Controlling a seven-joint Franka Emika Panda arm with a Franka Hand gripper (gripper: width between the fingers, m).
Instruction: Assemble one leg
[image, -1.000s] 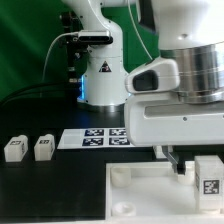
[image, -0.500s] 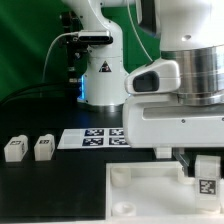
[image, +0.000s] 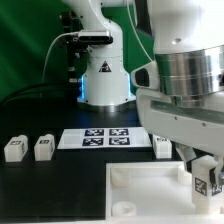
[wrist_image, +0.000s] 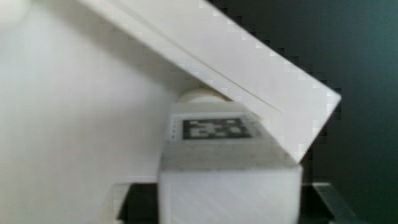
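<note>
My gripper (image: 203, 170) is shut on a leg (image: 203, 180), a small white block with a black-and-white tag, and holds it upright at the near right corner of the large white tray-like piece (image: 140, 188). In the wrist view the leg (wrist_image: 217, 150) sits between my dark fingers (wrist_image: 143, 203), its tagged end against an edge of the white piece (wrist_image: 107, 90). Two more legs (image: 14, 149) (image: 43, 147) stand at the exterior view's left. Another leg (image: 162, 146) stands behind the tray piece, near my arm.
The marker board (image: 97, 138) lies flat between the robot base (image: 103, 80) and the tray piece. My arm's large body fills the exterior view's upper right. The table is black.
My wrist has turned, and the held leg has turned with it, staying upright at the tray piece's corner. The leg behind the tray piece has come into view.
</note>
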